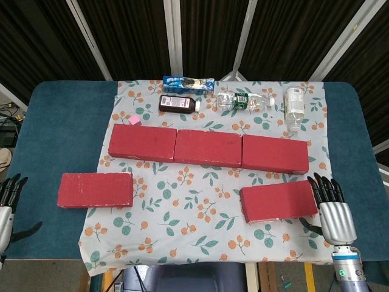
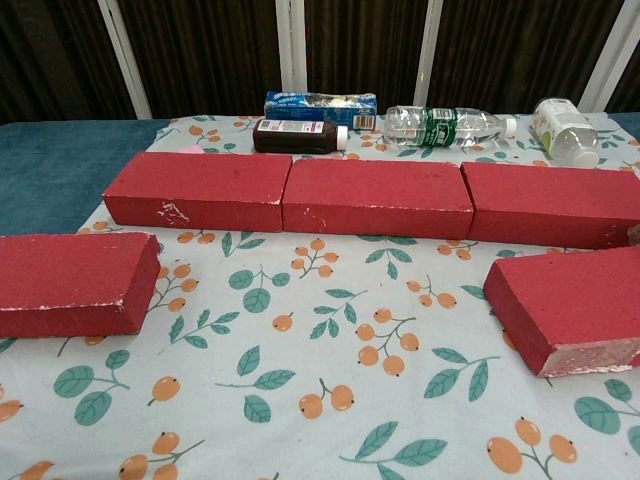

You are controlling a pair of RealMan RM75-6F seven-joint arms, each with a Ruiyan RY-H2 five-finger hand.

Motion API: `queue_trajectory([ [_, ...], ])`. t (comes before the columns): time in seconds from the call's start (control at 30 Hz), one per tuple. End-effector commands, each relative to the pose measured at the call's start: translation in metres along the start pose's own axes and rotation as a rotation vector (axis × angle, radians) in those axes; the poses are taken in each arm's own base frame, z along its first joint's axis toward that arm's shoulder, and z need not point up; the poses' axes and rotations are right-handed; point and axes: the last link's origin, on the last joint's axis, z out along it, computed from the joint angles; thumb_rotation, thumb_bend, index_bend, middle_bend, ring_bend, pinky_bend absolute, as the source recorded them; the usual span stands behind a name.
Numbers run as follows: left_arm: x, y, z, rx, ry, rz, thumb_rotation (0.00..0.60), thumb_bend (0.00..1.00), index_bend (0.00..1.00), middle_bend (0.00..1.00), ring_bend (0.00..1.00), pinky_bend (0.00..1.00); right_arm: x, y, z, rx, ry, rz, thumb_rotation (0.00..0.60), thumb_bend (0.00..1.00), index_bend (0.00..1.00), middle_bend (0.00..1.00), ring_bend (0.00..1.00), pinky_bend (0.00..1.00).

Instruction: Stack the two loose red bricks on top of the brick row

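My left hand point(image 1: 8, 201) and right hand point(image 1: 331, 207) sat spread at the bottom corners, both loose bricks point(image 1: 95, 190) point(image 1: 279, 202) untouched below the brick row point(image 1: 206, 148).

- Your right hand point(image 1: 332, 207) shows low on the right of the head view, back of the hand up, dark fingers straight and close together, pointing away from you.
- Its fingers are extended, not curled, and it holds nothing.
- Below it, the silver wrist and a short length of forearm run out of the bottom edge of the picture.
- Your left hand point(image 1: 7, 204) is at the far left edge, only partly in view, dark fingers extended and pointing forward, thumb stuck out sideways lower down; it also holds nothing.
- The chest view shows neither hand nor arm.
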Motion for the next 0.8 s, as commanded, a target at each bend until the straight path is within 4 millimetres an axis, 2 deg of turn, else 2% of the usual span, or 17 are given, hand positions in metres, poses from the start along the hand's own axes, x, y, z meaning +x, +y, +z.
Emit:
queue_trajectory([
  [0.03,-0.001,0.000,0.000,-0.001,-0.005,0.002,0.600,0.00,0.06,0.00,0.00,0.06,0.000,0.000,0.000,0.000,-0.003,-0.001,0.600,0.19,0.00,0.00,0.00,0.00],
  [0.5,0.005,-0.001,-0.004,-0.012,0.022,-0.009,0.600,0.00,0.05,0.00,0.00,0.06,-0.007,-0.007,0.000,0.030,-0.053,0.003,0.600,0.19,0.00,0.00,0.00,0.00],
  [0.8,0.011,-0.003,-0.010,-0.014,0.064,-0.027,0.600,0.00,0.05,0.00,0.00,0.06,-0.009,-0.008,0.004,0.076,-0.172,-0.018,0.600,0.19,0.00,0.00,0.00,0.00],
])
